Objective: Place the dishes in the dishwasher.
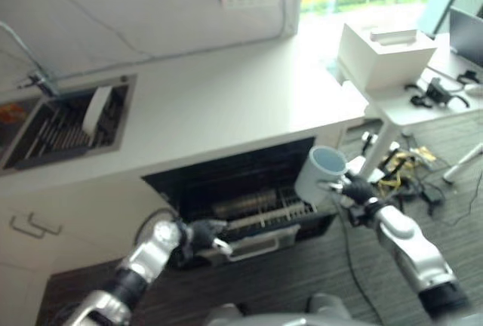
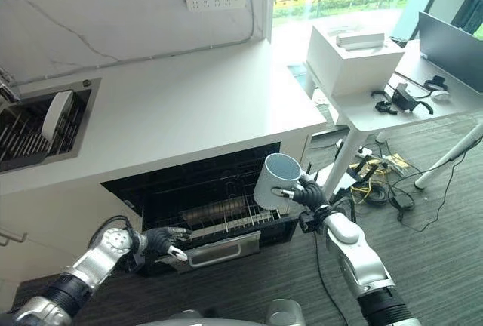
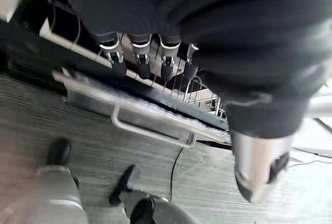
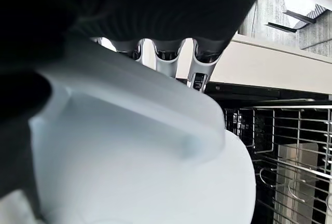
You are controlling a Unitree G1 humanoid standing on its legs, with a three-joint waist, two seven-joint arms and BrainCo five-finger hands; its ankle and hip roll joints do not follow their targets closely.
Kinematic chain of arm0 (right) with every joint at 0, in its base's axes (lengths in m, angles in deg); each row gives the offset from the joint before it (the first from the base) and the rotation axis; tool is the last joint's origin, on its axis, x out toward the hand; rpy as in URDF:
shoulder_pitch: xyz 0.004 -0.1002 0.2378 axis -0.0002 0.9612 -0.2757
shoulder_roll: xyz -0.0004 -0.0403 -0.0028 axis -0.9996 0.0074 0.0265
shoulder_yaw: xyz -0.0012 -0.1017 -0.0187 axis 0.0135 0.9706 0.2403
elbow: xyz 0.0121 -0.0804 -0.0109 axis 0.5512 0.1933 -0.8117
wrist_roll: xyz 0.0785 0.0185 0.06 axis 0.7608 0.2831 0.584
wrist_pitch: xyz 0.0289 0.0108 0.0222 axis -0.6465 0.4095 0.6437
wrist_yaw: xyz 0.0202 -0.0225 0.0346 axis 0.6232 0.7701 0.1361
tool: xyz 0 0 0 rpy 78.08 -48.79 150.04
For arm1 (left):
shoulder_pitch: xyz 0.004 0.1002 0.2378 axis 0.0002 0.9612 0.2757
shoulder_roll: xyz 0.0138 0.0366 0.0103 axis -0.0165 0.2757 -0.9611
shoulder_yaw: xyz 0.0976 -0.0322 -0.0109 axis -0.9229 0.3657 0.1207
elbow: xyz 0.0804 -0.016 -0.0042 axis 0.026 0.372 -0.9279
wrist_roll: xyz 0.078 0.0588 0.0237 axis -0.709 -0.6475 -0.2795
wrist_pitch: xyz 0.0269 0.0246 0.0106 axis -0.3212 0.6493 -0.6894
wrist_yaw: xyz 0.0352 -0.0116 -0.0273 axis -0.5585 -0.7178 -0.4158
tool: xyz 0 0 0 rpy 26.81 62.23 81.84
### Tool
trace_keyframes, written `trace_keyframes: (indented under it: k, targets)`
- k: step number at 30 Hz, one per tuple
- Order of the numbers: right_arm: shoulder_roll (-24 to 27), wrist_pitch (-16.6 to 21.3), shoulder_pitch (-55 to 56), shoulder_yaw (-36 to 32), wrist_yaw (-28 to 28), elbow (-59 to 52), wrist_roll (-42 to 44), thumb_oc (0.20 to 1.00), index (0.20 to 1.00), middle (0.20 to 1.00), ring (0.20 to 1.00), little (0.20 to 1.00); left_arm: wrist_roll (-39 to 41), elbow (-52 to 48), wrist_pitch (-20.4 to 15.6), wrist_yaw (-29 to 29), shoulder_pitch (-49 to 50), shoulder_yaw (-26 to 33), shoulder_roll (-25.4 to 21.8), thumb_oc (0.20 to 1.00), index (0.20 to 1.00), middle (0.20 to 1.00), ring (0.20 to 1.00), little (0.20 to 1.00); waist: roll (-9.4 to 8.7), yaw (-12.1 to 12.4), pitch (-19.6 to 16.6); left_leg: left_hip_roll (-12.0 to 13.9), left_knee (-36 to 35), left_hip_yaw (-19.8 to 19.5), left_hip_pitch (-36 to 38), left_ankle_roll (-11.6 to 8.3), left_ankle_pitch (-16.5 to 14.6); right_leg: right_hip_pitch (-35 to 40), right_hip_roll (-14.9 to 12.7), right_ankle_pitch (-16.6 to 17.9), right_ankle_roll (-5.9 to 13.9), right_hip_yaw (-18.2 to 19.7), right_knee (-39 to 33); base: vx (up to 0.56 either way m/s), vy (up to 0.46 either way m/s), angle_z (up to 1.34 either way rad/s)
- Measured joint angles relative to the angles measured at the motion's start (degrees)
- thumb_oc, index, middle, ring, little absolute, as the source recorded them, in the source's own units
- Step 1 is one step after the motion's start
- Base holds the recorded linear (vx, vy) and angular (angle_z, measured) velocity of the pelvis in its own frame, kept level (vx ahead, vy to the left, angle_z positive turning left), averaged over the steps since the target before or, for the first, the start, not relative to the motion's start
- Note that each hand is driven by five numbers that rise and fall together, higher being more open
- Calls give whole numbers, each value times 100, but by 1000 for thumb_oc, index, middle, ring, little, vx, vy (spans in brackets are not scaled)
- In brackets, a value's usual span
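A pale blue mug (image 2: pixel 276 181) hangs upright in front of the right end of the open dishwasher (image 2: pixel 204 190), my right hand (image 2: pixel 308 194) shut on its handle side. In the right wrist view the mug (image 4: pixel 129 151) lies under the curled fingers (image 4: pixel 167 60), with the wire rack behind it. The pulled-out rack (image 1: pixel 260 209) holds a metal item. My left hand (image 1: pixel 200 234) is open at the rack's front left; its straight fingers (image 3: pixel 140 58) reach just over the rack's front edge without gripping it.
A sink (image 1: pixel 68 122) with a drying rack and a white plate (image 1: pixel 96 109) is set into the white counter (image 1: pixel 226 107) at the left. To the right stands a side table (image 1: pixel 423 111) with a white box (image 1: pixel 385 54). Cables (image 1: pixel 400 167) lie on the floor beneath it.
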Motion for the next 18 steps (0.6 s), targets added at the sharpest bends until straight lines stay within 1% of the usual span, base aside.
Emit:
trace_keyframes:
  k: [1, 3, 6, 8, 11, 12, 15, 16, 18]
  targets:
    - [-16, 0, -14, 2, 32, -1, -1, 200, 200, 200, 200, 200, -3, 77, 40, 10, -52, -13, 17, 1000, 1000, 1000, 1000, 1000, -7, -9, -3, 12, 0, 17, 14, -1, -1, 0, 12, 2, -3, 2, 2, 23, -5, -9]
    - [-35, -19, -17, 30, 149, -1, -112, 200, 200, 200, 200, 200, -172, 791, -11, -94, -272, 5, 270, 1000, 1000, 1000, 1000, 1000, -7, -66, -33, 27, -2, 31, 102, -5, -4, 84, 28, 4, -8, 17, -6, 18, -8, -7]
    - [-58, -110, -18, 147, 271, -1, -128, 200, 200, 200, 200, 200, -416, 1538, -42, -121, -536, 16, 517, 1000, 1000, 1000, 1000, 1000, -54, -156, -201, 45, -3, 41, 107, -13, -9, 73, 45, 4, -10, 33, -9, 18, -15, -3]
    - [-63, -168, -18, 218, 373, -3, -161, 200, 200, 200, 200, 200, -522, 1883, -15, 92, -686, 11, 576, 1000, 1000, 1000, 1000, 1000, -89, -163, -309, 63, -4, 69, 143, -35, -23, 80, 65, 3, -10, 91, -8, 17, -11, -13]
    - [-84, -242, -19, 219, 412, -13, -306, 200, 200, 200, 200, 200, -716, 1829, 202, 1359, -637, 70, 557, 1000, 1000, 1000, 1000, 1000, -111, -155, -468, 86, 4, 175, 179, -51, -76, 87, 87, 4, -9, 178, -16, 18, 0, -16]
    - [-97, -244, -19, 218, 416, -12, -332, 200, 200, 200, 200, 200, -857, 1852, 204, 1471, -629, 68, 567, 1000, 1000, 1000, 1000, 1000, -73, -166, -509, 86, 8, 187, 181, -51, -85, 84, 89, 4, -9, 189, -20, 21, 7, -10]
    - [-63, -278, -99, 222, 449, -12, -332, 200, 200, 200, 200, 200, -1226, 1869, 201, 2377, -635, 45, 515, 1000, 1000, 1000, 1000, 1000, -80, -212, -526, 102, 9, 205, 212, -52, -85, 79, 117, 7, -13, 200, -32, 19, 19, -4]
    - [-63, -290, -136, 221, 461, -12, -332, 200, 200, 200, 200, 200, -1304, 1875, 207, 2594, -625, -16, 531, 1000, 1000, 1000, 1000, 1000, -80, -226, -527, 105, 17, 217, 227, -52, -85, 87, 121, 8, -15, 212, -25, 5, 29, -8]
    - [-43, -371, -181, 200, 569, -12, -336, 200, 200, 200, 200, 200, -1527, 1626, 222, 3246, -374, -80, 548, 1000, 1000, 1000, 1000, 1000, -63, -250, -520, 108, 2, 259, 247, -52, -85, 84, 126, 7, -15, 246, -31, -2, 30, -8]
